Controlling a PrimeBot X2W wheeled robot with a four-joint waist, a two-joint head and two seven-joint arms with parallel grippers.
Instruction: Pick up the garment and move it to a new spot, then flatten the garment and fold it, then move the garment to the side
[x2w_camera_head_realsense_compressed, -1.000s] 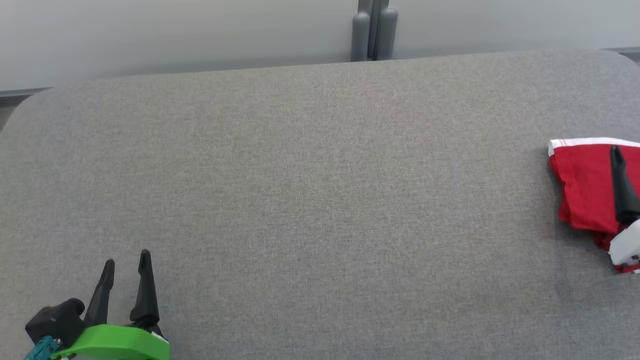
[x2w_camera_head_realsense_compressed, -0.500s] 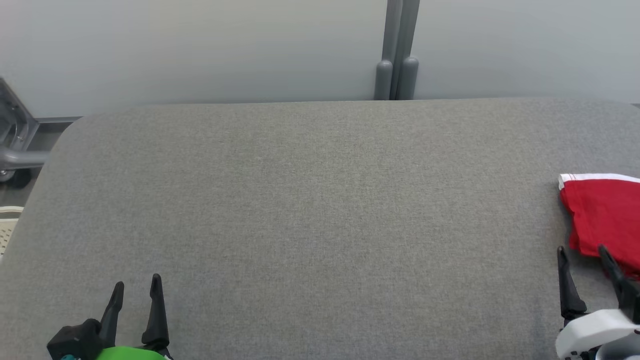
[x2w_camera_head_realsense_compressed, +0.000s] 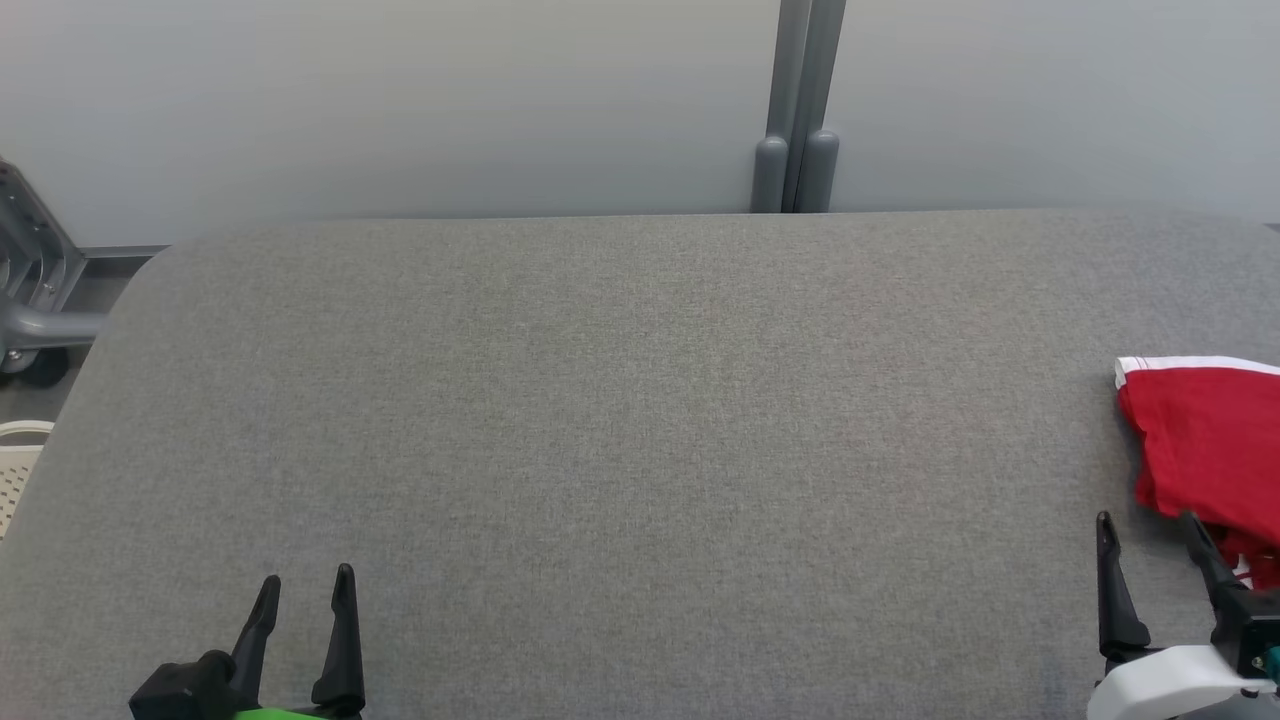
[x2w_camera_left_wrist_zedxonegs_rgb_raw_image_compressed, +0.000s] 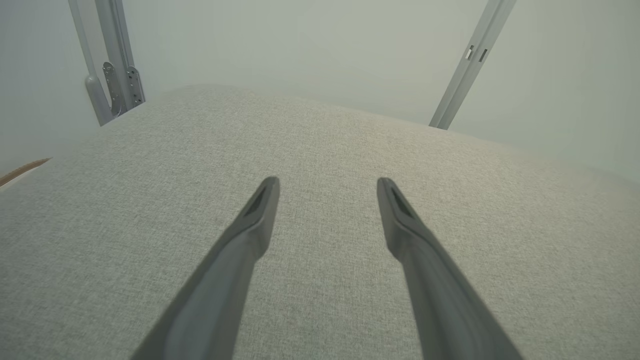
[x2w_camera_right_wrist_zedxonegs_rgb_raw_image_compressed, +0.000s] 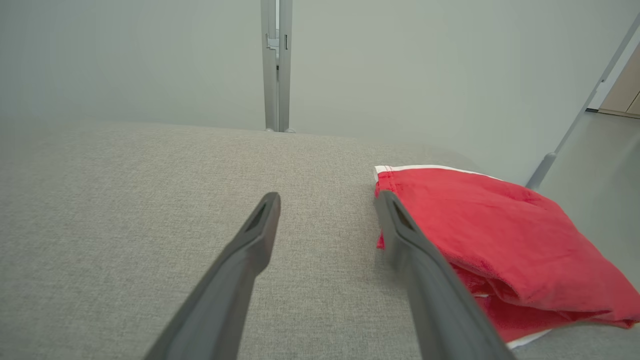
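- The garment (x2w_camera_head_realsense_compressed: 1205, 440) is lying at the right edge of the counter (x2w_camera_head_realsense_compressed: 640, 400), folded into a thick, soft red wad. White trim is running along its far hem and layered edges are showing at its near side.
- The counter is wearing flat grey woven fabric and has rounded corners.
- The right gripper (x2w_camera_head_realsense_compressed: 1146, 520) is hovering just beside the garment's near-left corner. Its long, dark, tapered fingers (x2w_camera_right_wrist_zedxonegs_rgb_raw_image_compressed: 250, 240) are spread with nothing between them. In the right wrist view one finger is overlapping the cloth's edge; can't tell if it's touching.
- The left gripper (x2w_camera_head_realsense_compressed: 307, 578) is sitting at the counter's near-left, well apart from the garment, fingers spread and pinching nothing.
- Twin grey round-capped posts (x2w_camera_head_realsense_compressed: 797, 160) are standing behind the counter against a plain pale wall (x2w_camera_head_realsense_compressed: 400, 100).
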